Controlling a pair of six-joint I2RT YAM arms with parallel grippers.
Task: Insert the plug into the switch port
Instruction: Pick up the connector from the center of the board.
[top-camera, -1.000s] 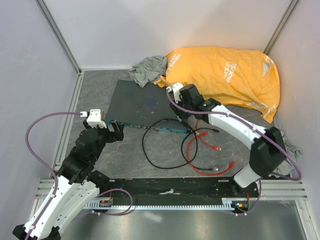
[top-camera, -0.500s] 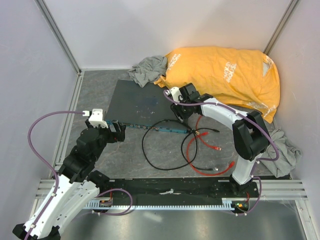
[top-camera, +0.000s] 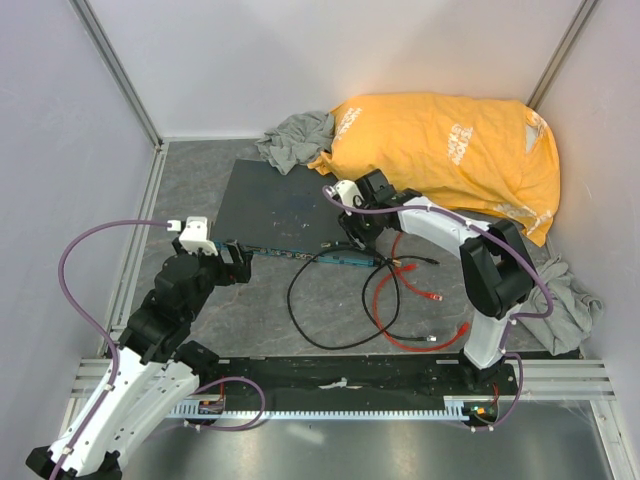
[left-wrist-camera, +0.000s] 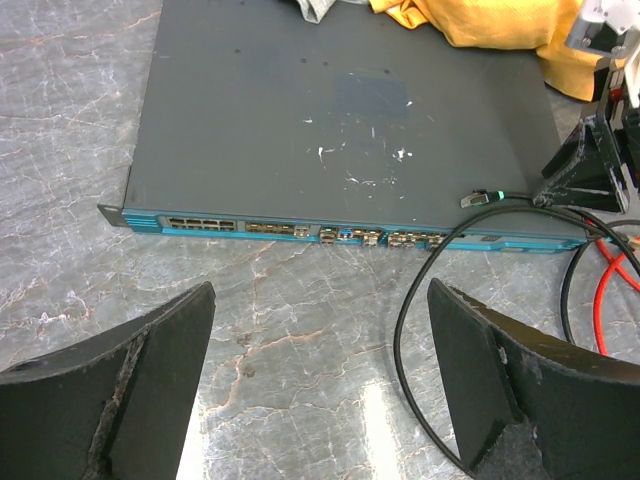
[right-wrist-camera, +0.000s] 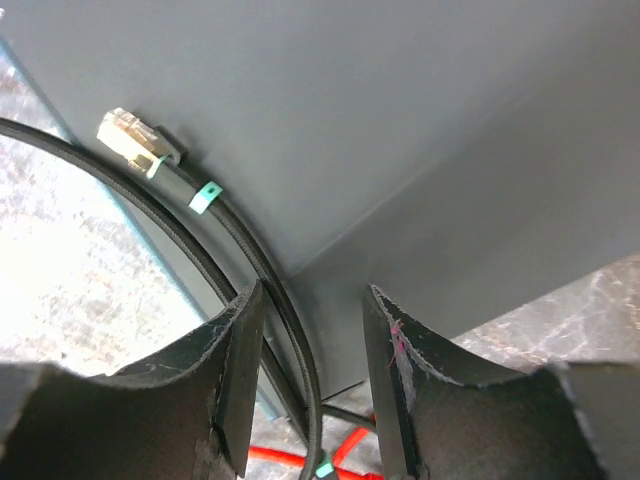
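The switch (top-camera: 285, 205) is a flat dark grey box, and the switch ports (left-wrist-camera: 340, 233) run in a row along its blue-green front edge. The red cable (top-camera: 388, 300) lies on the table right of the switch, with a small plug (top-camera: 436, 297) at its end, untouched. My right gripper (top-camera: 350, 238) hovers over the switch's front right corner (right-wrist-camera: 330, 330). Its jaws are partly apart, and a black cable (right-wrist-camera: 285, 330) runs along the inside of one finger (right-wrist-camera: 240, 360). My left gripper (left-wrist-camera: 320, 290) stands wide open and empty in front of the switch's left part.
A black cable loop (top-camera: 330, 305) lies in front of the switch; its clear connector (left-wrist-camera: 478, 197) rests on the switch top. An orange bag (top-camera: 450, 150) and grey cloth (top-camera: 295, 135) lie behind. More grey cloth (top-camera: 570, 290) sits at the right wall.
My right gripper has come down towards the switch's front right corner and its jaws have narrowed a little. The black cable's end now lies up on the switch. The left arm has barely moved.
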